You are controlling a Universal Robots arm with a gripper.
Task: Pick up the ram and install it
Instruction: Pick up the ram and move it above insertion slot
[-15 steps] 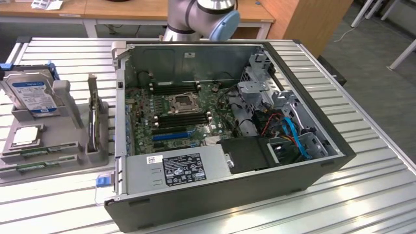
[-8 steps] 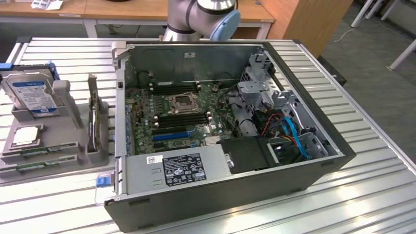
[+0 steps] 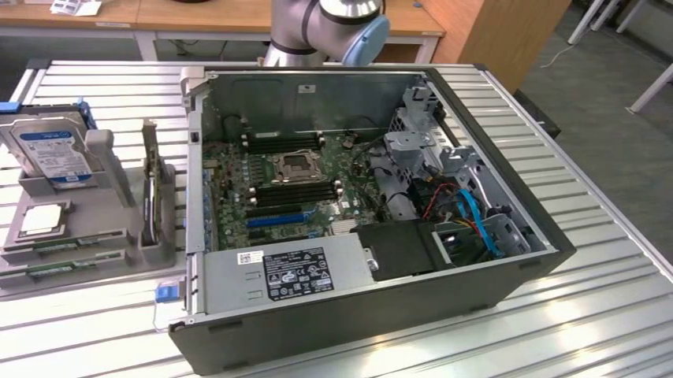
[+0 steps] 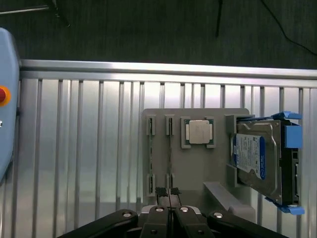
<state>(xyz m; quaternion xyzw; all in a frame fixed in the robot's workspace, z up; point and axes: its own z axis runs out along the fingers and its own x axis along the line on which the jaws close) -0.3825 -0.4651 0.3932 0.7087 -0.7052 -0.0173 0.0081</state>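
Observation:
Two green ram sticks lie in the slots of a grey holder (image 3: 116,228) at the exterior view's left, one stick (image 3: 65,243) just behind the other (image 3: 61,267). From the wrist view they appear edge-on as thin dark lines (image 4: 170,151) (image 4: 150,151) between the holder's clips. My gripper (image 4: 168,191) hangs high above the holder, its fingertips in line with one of the sticks. The fingers are shut with nothing between them. The open computer case (image 3: 368,315) shows its motherboard with black memory slots (image 3: 296,194) beside the processor socket.
On the holder also sit a silver hard drive with a blue label (image 3: 53,153) (image 4: 260,158), a square processor chip (image 3: 40,219) (image 4: 199,132) and an upright expansion card (image 3: 153,189). Everything rests on a slatted aluminium table (image 3: 589,276). The arm's base (image 3: 326,24) rises behind the case.

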